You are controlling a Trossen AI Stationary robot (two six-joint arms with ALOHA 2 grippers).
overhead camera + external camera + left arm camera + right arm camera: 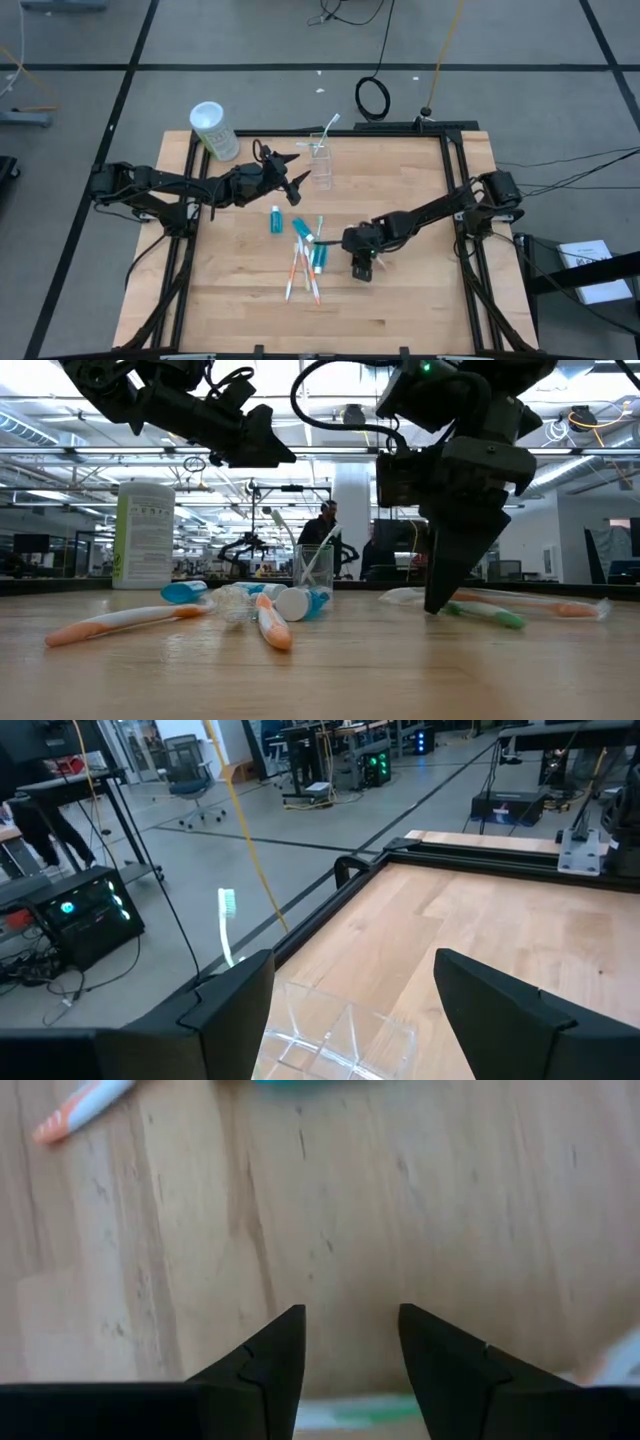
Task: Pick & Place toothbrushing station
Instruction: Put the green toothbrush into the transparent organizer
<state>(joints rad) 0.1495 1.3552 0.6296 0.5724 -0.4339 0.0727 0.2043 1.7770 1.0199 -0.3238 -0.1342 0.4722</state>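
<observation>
At surface centre: right gripper (362, 272), fingers parted and empty, tips down beside a green brush (488, 614).
Brush axis: lying flat.
Left gripper (296, 180): wide, beside cup (321, 163).

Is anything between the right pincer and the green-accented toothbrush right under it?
Nothing visible. The right pincer stands open, pointing down at the table, and the green-accented toothbrush lies on bare wood directly by its fingertips, apart from the pile of other brushes and tubes.
</observation>
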